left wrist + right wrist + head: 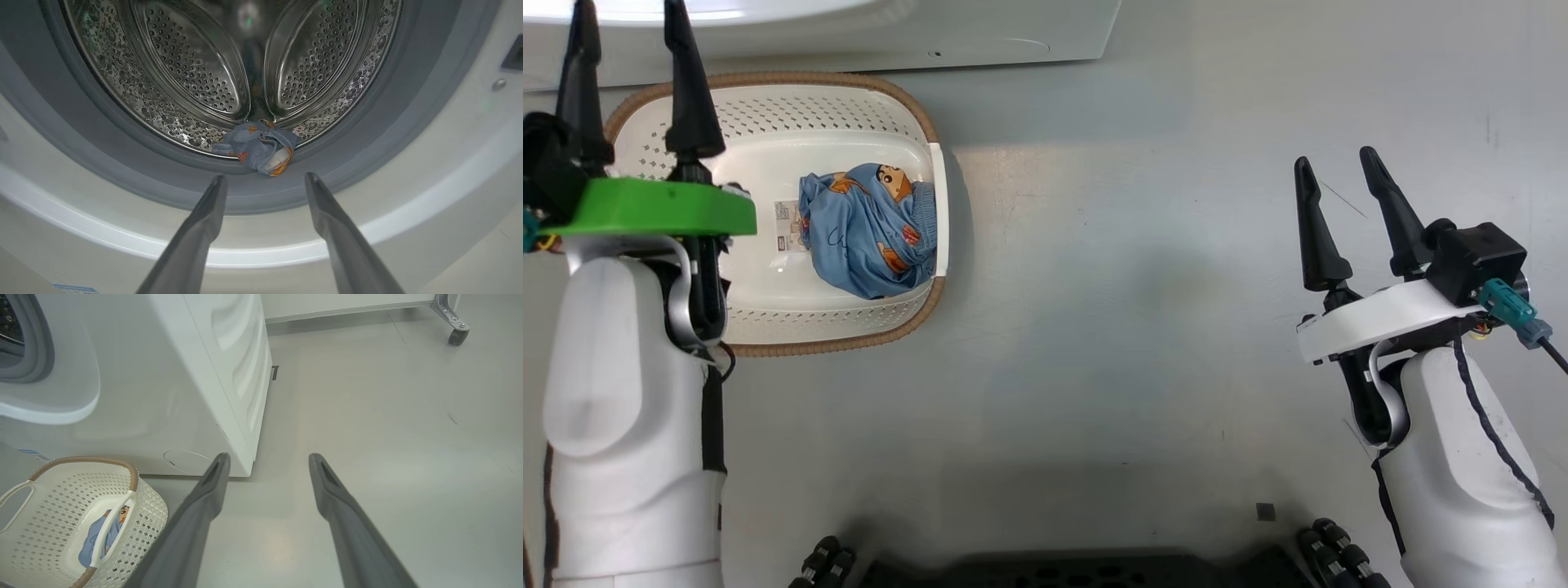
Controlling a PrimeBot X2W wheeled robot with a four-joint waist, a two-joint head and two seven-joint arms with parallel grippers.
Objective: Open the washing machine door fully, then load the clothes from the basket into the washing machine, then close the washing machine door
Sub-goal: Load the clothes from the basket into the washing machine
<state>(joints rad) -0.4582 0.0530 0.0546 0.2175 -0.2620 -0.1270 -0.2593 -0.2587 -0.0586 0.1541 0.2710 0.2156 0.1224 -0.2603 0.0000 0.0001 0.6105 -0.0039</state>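
While hanging wide-jawed and empty above the basket (849,102), reach forward with left gripper (627,16) for blue cartoon-print clothes (866,233) in the washer drum; right gripper (1335,157), jaws equally wide, well apart.

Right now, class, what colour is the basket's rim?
The rim is woven brown; the head view shows it best.

Place: you're in a laundry-style test room | cues: white washer (171,384) on bare grey floor (388,416), basket (792,110) beside it | castor leg (456,336) by far wall
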